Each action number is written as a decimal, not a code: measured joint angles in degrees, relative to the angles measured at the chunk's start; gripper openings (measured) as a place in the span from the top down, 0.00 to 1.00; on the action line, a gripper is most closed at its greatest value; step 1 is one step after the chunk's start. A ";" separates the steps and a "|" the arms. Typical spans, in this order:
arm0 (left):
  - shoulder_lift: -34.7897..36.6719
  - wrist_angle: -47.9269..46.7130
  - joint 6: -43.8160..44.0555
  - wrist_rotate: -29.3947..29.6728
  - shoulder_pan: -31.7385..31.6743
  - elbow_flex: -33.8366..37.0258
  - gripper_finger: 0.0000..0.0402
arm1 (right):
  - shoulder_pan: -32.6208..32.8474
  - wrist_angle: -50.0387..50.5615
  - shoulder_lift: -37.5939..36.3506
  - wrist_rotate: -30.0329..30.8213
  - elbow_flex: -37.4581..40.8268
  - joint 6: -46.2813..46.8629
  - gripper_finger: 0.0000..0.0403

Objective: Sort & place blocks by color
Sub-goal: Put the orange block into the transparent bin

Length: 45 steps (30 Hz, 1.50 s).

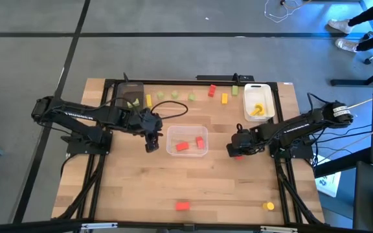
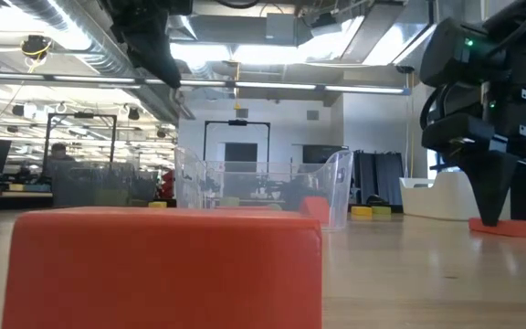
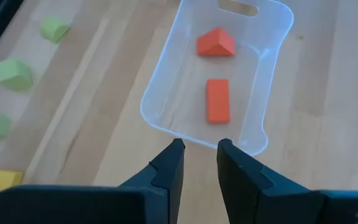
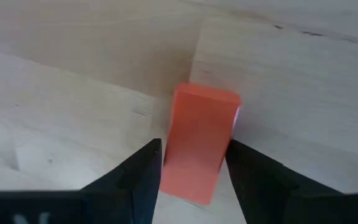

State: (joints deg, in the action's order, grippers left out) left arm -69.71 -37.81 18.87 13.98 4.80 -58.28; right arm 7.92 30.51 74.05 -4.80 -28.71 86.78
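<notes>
Red blocks (image 3: 217, 99) in clear tray (image 3: 160, 93); light wood table (image 1: 135, 188).

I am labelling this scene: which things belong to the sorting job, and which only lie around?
Job: small red, yellow and green toy blocks; red block between right gripper fingers; clear plastic tray; white tray; dark grey tray.
Around: white cable on floor.

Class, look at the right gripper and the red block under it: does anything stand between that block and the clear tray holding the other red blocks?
Nothing visible. Bare wood separates the red block, between the right gripper fingers, from the clear tray.
</notes>
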 joint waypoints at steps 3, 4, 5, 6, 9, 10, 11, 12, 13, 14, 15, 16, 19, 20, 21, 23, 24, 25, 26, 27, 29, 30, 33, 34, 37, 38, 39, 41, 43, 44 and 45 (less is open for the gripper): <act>0.00 0.16 -0.01 0.00 0.02 0.00 0.79 | -0.01 0.12 0.92 0.06 0.50 -0.11 0.54; 0.00 0.14 -0.01 0.02 0.02 0.00 0.79 | -0.01 0.23 1.20 0.23 0.47 -0.46 0.55; 0.00 0.20 -0.01 0.02 0.02 0.00 0.79 | 0.00 0.25 1.36 0.48 0.44 -1.44 0.56; 0.00 0.18 -0.01 0.02 0.02 0.00 0.79 | 0.01 0.26 1.46 0.89 0.43 -2.35 0.57; 0.00 0.17 -0.01 0.02 0.02 0.02 0.79 | 0.07 0.59 1.56 1.59 0.12 -2.99 0.63; 0.00 0.17 -0.04 0.02 0.01 0.02 0.79 | 0.07 0.66 1.56 1.76 0.05 -3.01 0.66; 0.00 0.18 -0.04 0.02 0.00 0.02 0.79 | 0.07 0.71 1.60 1.81 -0.01 -3.05 0.68; 0.00 0.16 -0.04 0.04 0.00 0.02 0.79 | 0.07 0.69 1.60 1.91 -0.02 -3.08 0.70; 0.00 0.17 -0.04 0.04 0.00 0.02 0.79 | 0.07 0.65 1.60 2.01 -0.02 -3.15 0.70; 0.00 0.18 -0.04 0.04 0.00 0.02 0.79 | 0.09 0.57 1.62 2.07 -0.02 -3.41 0.70; 0.00 0.16 -0.04 0.04 0.00 0.02 0.79 | 0.09 0.42 1.64 2.07 -0.02 -3.98 0.70; 0.00 0.18 -0.06 0.04 0.00 0.02 0.79 | 0.09 0.17 1.65 2.05 0.00 -4.50 0.70; 0.00 0.16 -0.06 0.06 0.00 0.02 0.79 | 0.09 0.86 2.14 2.25 -1.34 -6.01 0.70; 0.00 0.15 -0.06 0.05 0.00 0.02 0.79 | 0.11 1.23 2.22 2.65 -2.15 -6.54 0.70; 0.00 0.14 -0.06 0.06 0.00 0.02 0.79 | 0.11 1.80 2.42 4.00 -3.14 -7.73 0.70; 0.00 0.10 -0.06 0.07 0.00 0.02 0.79 | -0.15 1.15 2.48 9.29 -5.42 -10.36 0.70; 0.00 0.11 -0.06 0.07 0.00 0.02 0.79 | -0.20 0.98 2.26 10.56 -6.49 -10.89 0.70; 0.00 0.10 -0.06 0.07 0.00 0.02 0.79 | -0.11 1.01 2.29 11.25 -7.60 -11.62 0.70; 0.00 -0.03 -0.06 0.06 0.00 0.02 0.79 | -0.20 1.11 2.39 11.53 -8.58 -12.76 0.70; 0.00 -0.04 -0.06 0.09 0.00 0.02 0.79 | -0.46 1.40 2.42 11.68 -9.62 -14.01 0.70; 0.00 -0.05 -0.06 0.07 0.00 0.02 0.79 | -1.40 1.08 2.37 12.38 -12.15 -16.29 0.70; 0.00 -0.08 -0.06 0.07 0.00 0.02 0.79 | -1.83 0.73 2.57 13.00 -13.27 -17.43 0.70; 0.00 -0.08 -0.05 0.07 0.00 0.02 0.79 | -3.25 0.68 3.61 13.80 -17.25 -22.20 0.70; 0.00 0.00 -0.06 0.07 0.00 0.02 0.79 | -3.93 0.23 4.11 13.85 -18.74 -23.88 0.70; 0.00 -0.02 -0.04 0.07 0.00 0.02 0.79 | -5.69 -1.39 6.79 14.52 -23.40 -29.39 0.70; 0.00 -0.03 -0.04 0.07 0.00 0.02 0.79 | -6.15 -2.24 7.93 14.51 -24.95 -31.30 0.70; 0.00 0.03 -0.04 0.07 0.00 0.02 0.79 | -6.57 -3.21 9.24 14.17 -26.55 -33.25 0.70; 0.00 -0.06 0.03 0.07 0.00 0.02 0.79 | -7.08 -4.79 12.31 14.01 -29.94 -36.86 0.70; 0.00 -0.04 0.05 0.07 0.00 0.02 0.79 | -7.51 -5.20 16.00 13.95 -32.94 -39.63 0.70; 0.00 -0.06 0.09 0.07 0.00 0.02 0.79 | -7.63 -5.53 18.05 13.51 -34.44 -40.95 0.70; 0.00 -0.04 0.31 0.07 0.00 0.02 0.79 | -7.79 -5.52 20.07 12.73 -35.95 -42.30 0.70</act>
State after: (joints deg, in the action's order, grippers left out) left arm -69.71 -37.85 19.18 14.04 4.80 -58.26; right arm 0.13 24.99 94.12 7.93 -64.67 44.48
